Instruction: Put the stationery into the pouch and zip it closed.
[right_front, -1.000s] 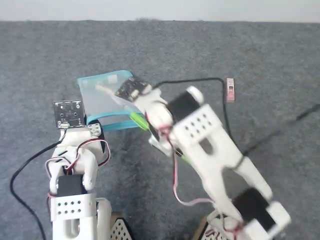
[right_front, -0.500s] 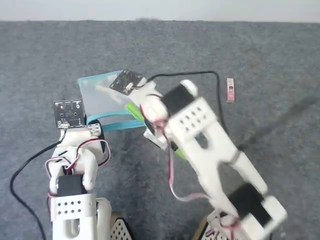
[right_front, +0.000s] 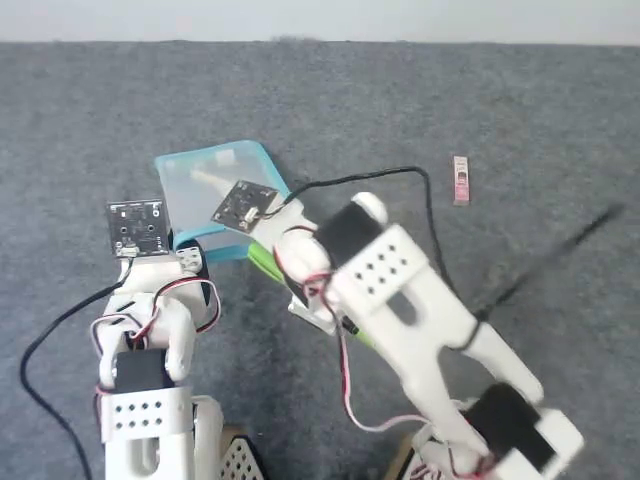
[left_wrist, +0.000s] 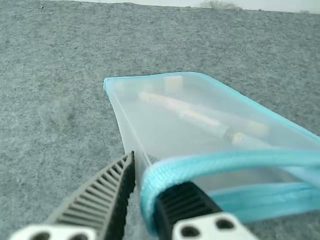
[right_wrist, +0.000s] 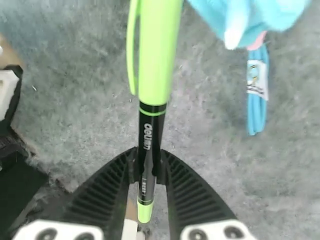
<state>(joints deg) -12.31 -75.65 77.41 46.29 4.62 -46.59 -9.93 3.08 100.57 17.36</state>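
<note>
The right gripper is clenched on the pen. Its jaws are nearly closed, pinching the black lower barrel, and a short green end sticks out behind them. The pen's green upper half with its clip points away from the wrist toward the pouch, whose blue edge hangs blurred just past the pen's far end. Whether the end has entered the opening cannot be told. A blue strap with a small label lies on the grey carpet beside the pen.

The left gripper grasps the pouch at its near corner. The jaws are only a little apart, with the clear wall and the blue zip tape pinched between them, and the tape loops over one finger. The pouch lies flat on the carpet ahead of this gripper, with a pale stick inside it.

In the high view the pouch sits between the two arms' ends. A small pink item lies well apart from it, on the right arm's side.
</note>
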